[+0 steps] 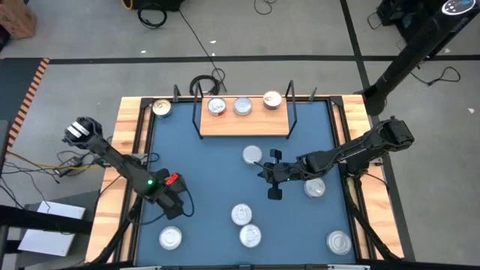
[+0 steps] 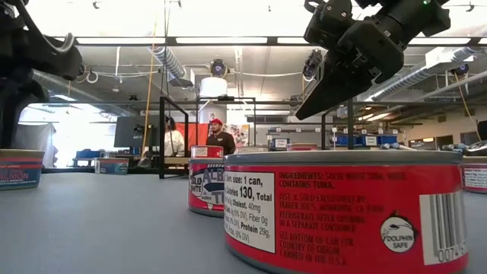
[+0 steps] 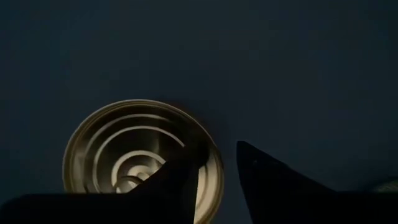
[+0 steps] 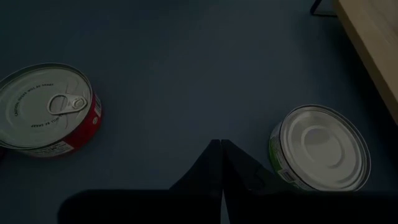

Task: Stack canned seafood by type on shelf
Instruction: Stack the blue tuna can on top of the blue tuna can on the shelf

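The shelf [image 1: 244, 124] lies at the far middle of the table and bears three tins [image 1: 242, 106] in a row. A gold-lidded tin [image 1: 161, 108] sits at the far left corner. Several more tins stand on the blue table. My right gripper [image 1: 270, 175] is shut and hovers mid-table between a green-labelled tin [image 4: 320, 146] near the shelf [image 4: 373, 37] and a red-labelled tin [image 4: 46, 109] with a pull tab. It is raised clear of the table [image 2: 327, 84]. My left gripper [image 3: 214, 155] is open above a gold-lidded tin [image 3: 124, 155] near the left front [image 1: 171, 238].
Other tins stand at the near middle [image 1: 250, 235], near right corner [image 1: 339, 241] and beside the right arm [image 1: 314, 187]. A big red tin [image 2: 342, 213] fills the low view's foreground. Wire uprights [image 1: 292, 109] stand at the shelf's ends. People stand in the room beyond [image 2: 221, 137].
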`<action>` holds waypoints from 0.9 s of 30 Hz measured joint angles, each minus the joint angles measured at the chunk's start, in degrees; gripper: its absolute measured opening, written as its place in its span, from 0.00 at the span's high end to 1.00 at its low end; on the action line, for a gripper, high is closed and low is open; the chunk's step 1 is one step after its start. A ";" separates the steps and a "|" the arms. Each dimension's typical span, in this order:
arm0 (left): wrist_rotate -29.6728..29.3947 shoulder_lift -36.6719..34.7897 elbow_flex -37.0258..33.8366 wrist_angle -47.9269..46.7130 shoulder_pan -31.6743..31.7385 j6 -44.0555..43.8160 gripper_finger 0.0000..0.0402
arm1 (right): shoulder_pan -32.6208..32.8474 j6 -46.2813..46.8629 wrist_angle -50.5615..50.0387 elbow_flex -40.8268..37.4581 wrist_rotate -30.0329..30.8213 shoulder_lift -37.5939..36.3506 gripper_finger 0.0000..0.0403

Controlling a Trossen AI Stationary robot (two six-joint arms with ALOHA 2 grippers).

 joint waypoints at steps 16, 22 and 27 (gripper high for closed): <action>-3.18 1.97 1.75 -0.79 0.06 4.87 0.99 | 0.00 -0.20 0.00 0.00 -0.02 0.00 0.97; -5.78 2.04 8.28 -1.63 2.75 13.08 1.00 | 0.00 -0.22 -0.01 0.00 -0.04 0.00 0.97; -6.85 2.00 12.69 -1.57 4.35 18.70 1.00 | 0.00 -0.21 -0.05 0.00 -0.02 0.00 0.97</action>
